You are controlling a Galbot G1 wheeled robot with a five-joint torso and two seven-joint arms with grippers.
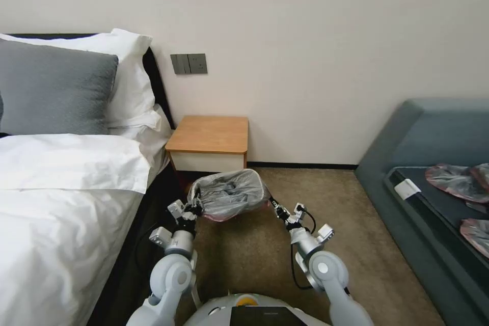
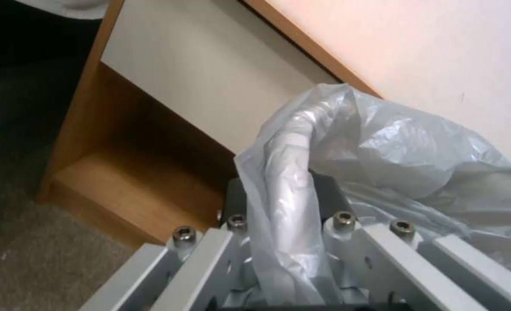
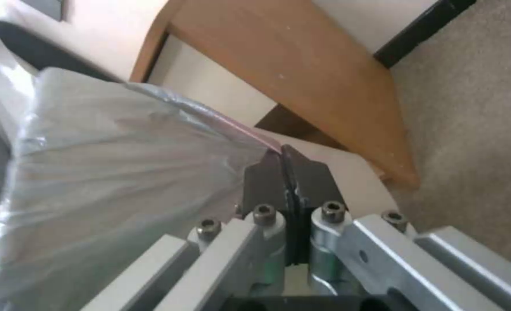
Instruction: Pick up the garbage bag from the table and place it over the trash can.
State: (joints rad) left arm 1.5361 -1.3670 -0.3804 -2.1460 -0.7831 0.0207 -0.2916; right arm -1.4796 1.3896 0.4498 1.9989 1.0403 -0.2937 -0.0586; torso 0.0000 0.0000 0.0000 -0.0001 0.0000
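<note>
A thin, crinkly grey garbage bag (image 1: 227, 193) with a pinkish-red rim is draped over the rim of a trash can between two robot grippers, held above the brown carpet (image 1: 285, 244) just in front of a small nightstand. The left gripper (image 1: 192, 209) holds the bag's left edge; in the left wrist view the plastic (image 2: 348, 172) lies over the can's rim, which is gripped between its dark jaws. The right gripper (image 1: 277, 210) holds the bag's right edge; the right wrist view shows its jaws pressed together on the pink rim, with the bag (image 3: 111, 181) billowing away from them. A cream-coloured corner of the can shows just beyond the right jaws.

Behind the bag stands the nightstand (image 1: 210, 135), orange-brown wood with a white drawer front; its top surface is bare. It sits against a pale wall (image 1: 316, 51) with a grey switch plate (image 1: 189, 63). To the left is a bed (image 1: 66, 188) with white linen and a grey pillow (image 1: 53, 89). To the right, well apart, a dark blue sofa (image 1: 407, 132) carries several similar pink-grey bags (image 1: 456, 181).
</note>
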